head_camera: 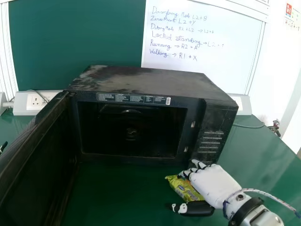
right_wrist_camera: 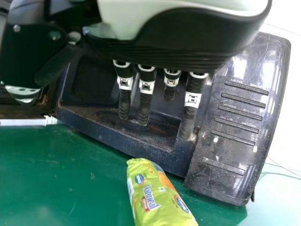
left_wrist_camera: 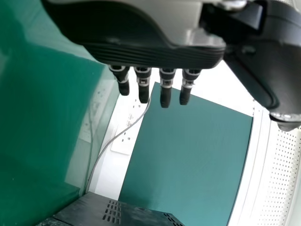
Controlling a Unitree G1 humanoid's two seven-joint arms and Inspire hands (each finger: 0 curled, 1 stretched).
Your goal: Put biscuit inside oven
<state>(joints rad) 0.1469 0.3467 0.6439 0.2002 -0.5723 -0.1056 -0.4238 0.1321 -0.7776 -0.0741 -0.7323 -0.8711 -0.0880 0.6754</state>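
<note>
Right hand (head_camera: 216, 181) is over the worktop (head_camera: 117, 197), by the oven's front right corner – fingers extended and apart from the thumb, clamped on nothing. Biscuit packet (head_camera: 184, 188) lies on the worktop in front of the oven (head_camera: 150, 82), well in from the worktop's right edge. From the hand it lies just to the left, in the head view between fingers and thumb; right wrist view has it beyond the fingertips, contact not visible. Long axis is slanted: one end toward the oven and left, other toward the palm and right. Right arm clearly nearer. Left hand (left_wrist_camera: 155, 54) is idle in the left wrist view, fingers straight.

Oven door (head_camera: 35, 160) is swung open on the left, cavity ahead-left of the packet. Step looks like pre-grasp; next is likely closing fingers and thumb across the packet's short side, then lift and move left into the cavity. Risk – a loose pinch on the slick wrapper, or knuckles catching the oven's front.

Print: logos and product name on the wrapper, label strip (head_camera: 133, 98) above the cavity, captions on the control panel (right_wrist_camera: 235, 127), handwritten lines on the whiteboard (head_camera: 202, 35).
</note>
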